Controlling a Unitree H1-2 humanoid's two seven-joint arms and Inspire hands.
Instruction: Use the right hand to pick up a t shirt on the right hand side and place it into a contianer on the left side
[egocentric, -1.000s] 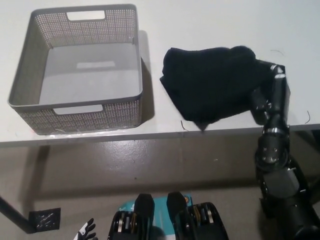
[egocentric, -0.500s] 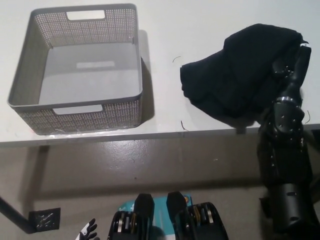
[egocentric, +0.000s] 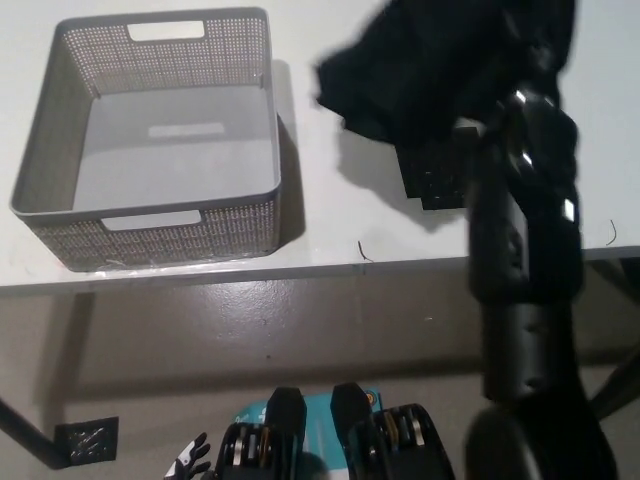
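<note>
Black cloth — the t shirt (egocentric: 440, 70) — hangs bunched in the air above the white worktop (egocentric: 320, 215), toward its far right part, with a black square pad lying on the surface just beneath it. It is gathered into a loose lump, its lower folds drooping to the left and not touching the table. The right hand (egocentric: 535, 75) is mostly buried in the fabric at the upper right of the bundle, closed on the shirt and carrying it; the black arm rises from the bottom right of the view and crosses the near edge of the worktop, blurred. A grey perforated container (egocentric: 150, 140) stands on the left half of the worktop, close to the near edge, upright, its interior showing only bare grey floor; cut-out handles show on its far and near walls. The shirt is apart from the container, to the right of its right wall, with a strip of bare worktop between them. A small dark thread (egocentric: 364, 250) lies near the front edge of the worktop, between the container and the arm. The left hand (egocentric: 190, 465) sits low at the bottom left of the view, below the table's edge — only black fingers with white at their base show, spread apart and holding nothing.
</note>
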